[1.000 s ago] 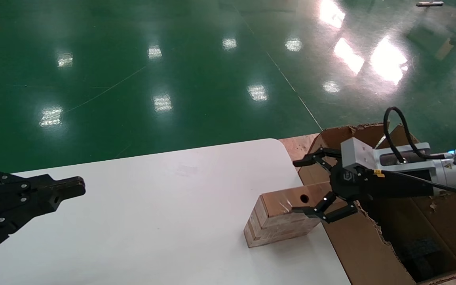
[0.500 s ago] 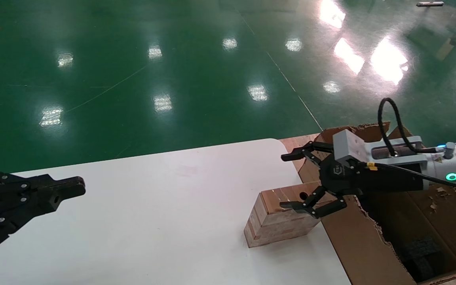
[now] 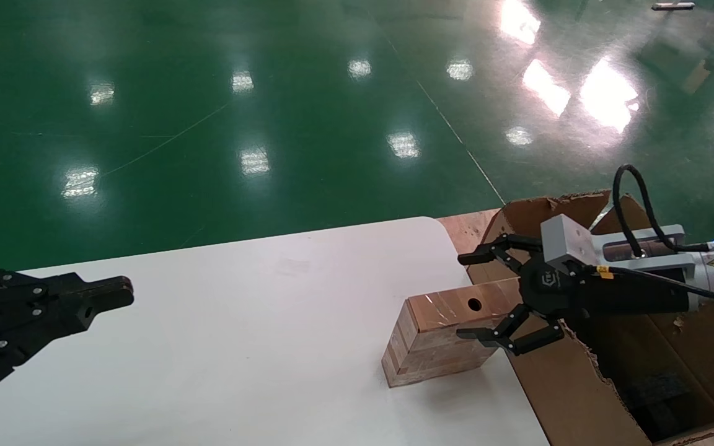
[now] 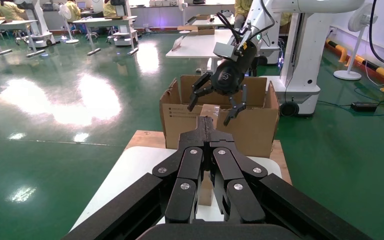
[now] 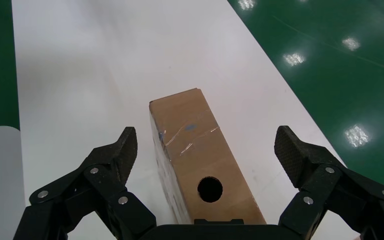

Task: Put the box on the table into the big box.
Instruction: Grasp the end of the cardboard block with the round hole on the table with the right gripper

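The right pincer [image 5: 204, 145] is wide open, and its two black fingers [image 5: 114, 159] stand on both sides of the box [image 5: 200, 160] without touching it. The box is brown, with a round hole in its upper face and some pale scratches beyond the hole. It stands on the white surface [image 5: 80, 75]. A green shiny floor [image 5: 340, 55] lies beside the surface.

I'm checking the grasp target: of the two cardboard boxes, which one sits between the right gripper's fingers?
The small box with the round hole, standing on the table. The open right gripper straddles it; the big box with the torn rim sits beside the table.
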Available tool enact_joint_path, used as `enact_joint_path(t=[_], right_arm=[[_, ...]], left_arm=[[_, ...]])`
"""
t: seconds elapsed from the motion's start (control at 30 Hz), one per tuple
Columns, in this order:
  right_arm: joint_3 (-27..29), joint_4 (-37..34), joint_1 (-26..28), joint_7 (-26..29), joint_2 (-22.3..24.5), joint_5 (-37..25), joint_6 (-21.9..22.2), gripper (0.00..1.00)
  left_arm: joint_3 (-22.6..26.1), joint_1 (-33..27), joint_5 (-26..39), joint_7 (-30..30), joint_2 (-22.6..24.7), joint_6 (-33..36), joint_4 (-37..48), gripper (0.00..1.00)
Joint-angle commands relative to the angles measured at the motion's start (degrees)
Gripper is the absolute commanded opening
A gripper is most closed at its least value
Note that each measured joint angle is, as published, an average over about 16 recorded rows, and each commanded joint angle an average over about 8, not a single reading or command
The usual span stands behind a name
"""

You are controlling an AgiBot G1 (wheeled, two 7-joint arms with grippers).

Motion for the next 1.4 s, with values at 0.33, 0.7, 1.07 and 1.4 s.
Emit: enact_joint_path(t=[0.33, 0.7, 1.07, 1.4], right_arm=[[-3.45, -0.87, 0.55, -1.03, -0.22, 1.13, 0.12, 1.0], [-6.84, -2.18, 1.63, -2.36, 0.15, 1.19, 0.09, 1.0], [-9.54, -3.63, 2.81, -3.29, -0.12, 2.14, 0.15, 1.0], [-11.68, -5.17, 3.69, -4.33, -0.82, 3.03, 0.24, 1.0]], left_arm=[[0.0, 0.0, 0.0, 0.0, 0.0, 0.0, 0.0, 0.0], [0.01, 0.0, -0.01, 0.0, 0.0, 0.0, 0.0, 0.0], [0.01, 0.0, -0.01, 0.01, -0.01, -0.01, 0.0, 0.0], [0.02, 0.0, -0.01, 0.01, -0.01, -0.01, 0.0, 0.0]])
